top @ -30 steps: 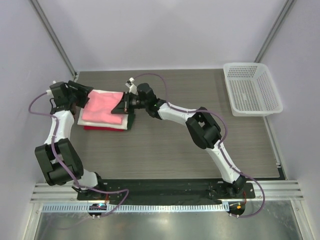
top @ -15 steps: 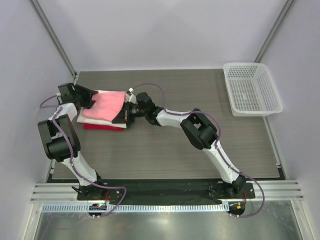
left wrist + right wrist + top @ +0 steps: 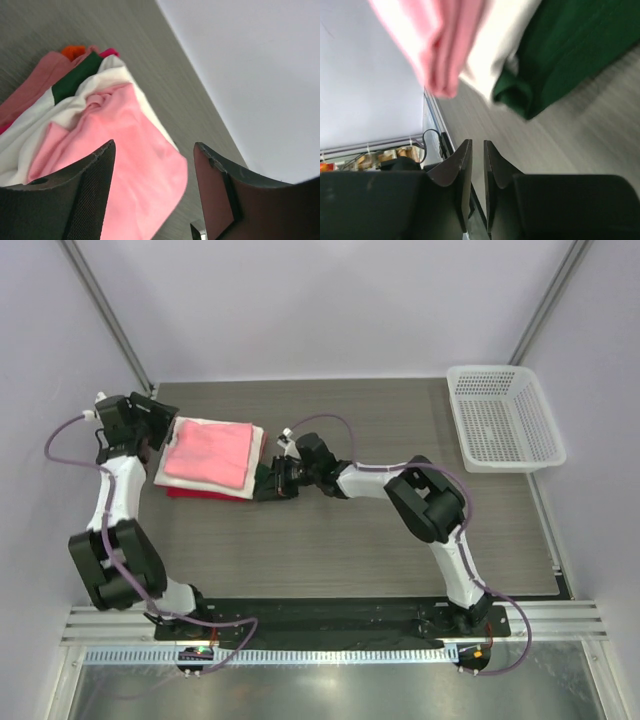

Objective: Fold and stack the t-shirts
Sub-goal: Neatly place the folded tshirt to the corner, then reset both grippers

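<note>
A stack of folded t-shirts lies at the table's back left. The salmon-pink t-shirt is on top, the white t-shirt under it and the red t-shirt at the bottom. A dark green garment shows in the stack too. My left gripper hovers open at the stack's left edge; the pink t-shirt lies beyond its jaws, not gripped. My right gripper sits at the stack's near right corner. Its jaws stand a narrow gap apart with nothing between them.
A white mesh basket stands at the back right corner. Purple cables loop off both arms. Walls and metal posts close in the table's left, back and right sides.
My right gripper has drawn back to the right off the stack and its jaws have parted a little. My left gripper has pulled left off the pink t-shirt, which now lies flat.
</note>
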`<state>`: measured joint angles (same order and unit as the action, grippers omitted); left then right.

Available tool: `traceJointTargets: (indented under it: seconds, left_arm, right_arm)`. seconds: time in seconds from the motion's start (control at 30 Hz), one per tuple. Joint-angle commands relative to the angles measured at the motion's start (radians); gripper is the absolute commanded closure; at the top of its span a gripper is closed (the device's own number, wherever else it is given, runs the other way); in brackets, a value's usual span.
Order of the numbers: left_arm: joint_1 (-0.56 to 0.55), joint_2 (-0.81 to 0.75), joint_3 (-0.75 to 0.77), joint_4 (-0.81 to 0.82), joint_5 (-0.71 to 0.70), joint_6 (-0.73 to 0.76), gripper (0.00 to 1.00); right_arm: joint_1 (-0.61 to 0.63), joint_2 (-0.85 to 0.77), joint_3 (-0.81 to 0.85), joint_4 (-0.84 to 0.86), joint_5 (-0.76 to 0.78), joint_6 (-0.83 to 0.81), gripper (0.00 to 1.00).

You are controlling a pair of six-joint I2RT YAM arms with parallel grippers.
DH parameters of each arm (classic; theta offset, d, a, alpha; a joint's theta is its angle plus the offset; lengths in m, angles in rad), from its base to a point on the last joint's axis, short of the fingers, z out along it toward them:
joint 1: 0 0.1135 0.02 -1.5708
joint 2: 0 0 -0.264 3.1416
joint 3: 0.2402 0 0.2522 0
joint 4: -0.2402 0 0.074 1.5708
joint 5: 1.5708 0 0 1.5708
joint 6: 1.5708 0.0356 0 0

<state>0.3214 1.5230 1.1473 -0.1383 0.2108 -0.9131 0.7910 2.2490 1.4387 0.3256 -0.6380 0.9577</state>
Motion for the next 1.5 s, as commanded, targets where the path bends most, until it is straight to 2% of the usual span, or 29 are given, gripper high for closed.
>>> traceJointTargets:
  seconds: [0.0,0.13,0.3,0.33,0.5,0.57,0.63,0.7,0.73,0.77,0.8,0.83,0.87,0.97,1.1,1.23,1.47]
  left_arm:
    - [-0.037,-0.158,-0.018,-0.046,-0.080,0.072,0.35]
    - [-0.154,-0.248,-0.055,-0.061,-0.079,0.098,0.31]
    - [-0.312,-0.329,-0.103,-0.076,-0.108,0.137,0.30]
    - [-0.376,-0.357,-0.125,-0.081,-0.125,0.144,0.29]
    - [-0.514,-0.441,-0.227,-0.075,-0.201,0.201,0.22]
    - [-0.591,-0.457,-0.265,-0.069,-0.264,0.223,0.20]
    - [-0.675,-0.454,-0.290,-0.055,-0.277,0.243,0.18]
    - [-0.770,-0.439,-0.326,-0.046,-0.324,0.258,0.18]
    - [-0.798,-0.432,-0.337,-0.038,-0.336,0.278,0.18]
    - [-0.826,-0.420,-0.346,-0.035,-0.350,0.295,0.17]
    - [-0.875,-0.417,-0.368,-0.034,-0.397,0.305,0.16]
    - [-0.893,-0.417,-0.380,-0.029,-0.415,0.324,0.15]
    - [-0.910,-0.428,-0.399,-0.021,-0.428,0.329,0.01]
    - [-0.935,-0.451,-0.507,0.054,-0.479,0.332,0.00]
    - [-0.935,-0.488,-0.630,0.178,-0.522,0.362,0.00]
    - [-0.933,-0.460,-0.640,0.255,-0.450,0.381,0.00]
    - [-0.935,-0.426,-0.603,0.236,-0.377,0.391,0.00]
  right_arm:
    - [-0.015,-0.238,-0.063,-0.052,0.044,-0.146,0.78]
    - [-0.058,-0.396,-0.205,-0.129,0.144,-0.252,0.76]
    - [-0.179,-0.635,-0.481,-0.180,0.256,-0.321,0.75]
    - [-0.191,-0.735,-0.544,-0.235,0.352,-0.351,0.73]
    - [-0.203,-1.037,-0.701,-0.378,0.709,-0.519,0.59]
    - [-0.203,-1.173,-0.780,-0.401,0.856,-0.536,0.51]
    - [-0.203,-1.293,-0.852,-0.418,0.944,-0.542,0.50]
    - [-0.203,-1.359,-0.894,-0.425,1.041,-0.502,0.43]
    - [-0.203,-1.388,-0.935,-0.424,1.061,-0.490,0.38]
    - [-0.203,-1.436,-0.958,-0.421,1.087,-0.475,0.25]
    - [-0.203,-1.451,-0.986,-0.406,1.124,-0.476,0.20]
    - [-0.203,-1.465,-1.032,-0.375,1.127,-0.490,0.17]
    - [-0.203,-1.486,-1.052,-0.359,1.130,-0.500,0.14]
    - [-0.203,-1.522,-1.133,-0.269,1.091,-0.528,0.13]
    - [-0.203,-1.600,-1.163,-0.257,1.112,-0.527,0.09]
    - [-0.203,-1.618,-1.176,-0.263,1.086,-0.513,0.09]
    - [-0.203,-1.684,-1.181,-0.303,1.115,-0.485,0.07]
